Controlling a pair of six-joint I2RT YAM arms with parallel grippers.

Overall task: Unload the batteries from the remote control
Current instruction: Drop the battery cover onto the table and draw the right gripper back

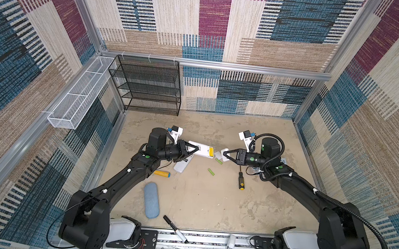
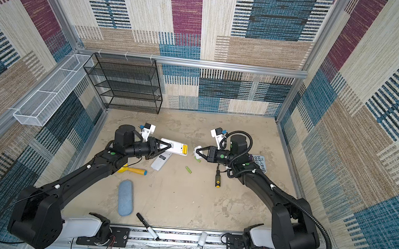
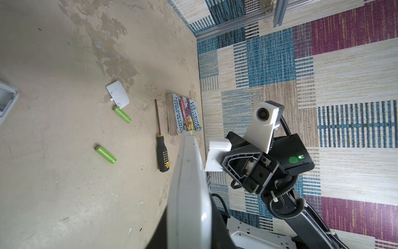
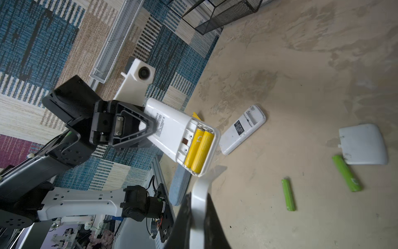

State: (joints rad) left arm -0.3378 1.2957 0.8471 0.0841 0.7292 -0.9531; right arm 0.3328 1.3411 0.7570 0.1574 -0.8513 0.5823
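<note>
My left gripper [image 1: 194, 150] is shut on a white remote control [image 4: 172, 127] and holds it above the table. Its open compartment shows two yellow batteries [image 4: 199, 148] side by side, also seen in a top view [image 2: 184, 150]. Facing it, my right gripper [image 4: 197, 220] is shut on a thin white battery cover [image 4: 199, 198], just clear of the remote's open end. Two lime green batteries [image 4: 288, 194] [image 4: 346, 173] lie loose on the table. In the left wrist view the held remote [image 3: 187, 194] shows edge-on.
A second white remote [image 1: 182, 165] lies under the left wrist, with a loose white cover [image 3: 118, 94] nearby. A black-and-yellow screwdriver [image 1: 241, 180] and a book [image 2: 261, 162] lie right. A yellow handle [image 1: 161, 173], a blue case [image 1: 151, 199] and a marker [image 1: 174, 228] lie in front. A black mesh rack [image 1: 147, 85] stands behind.
</note>
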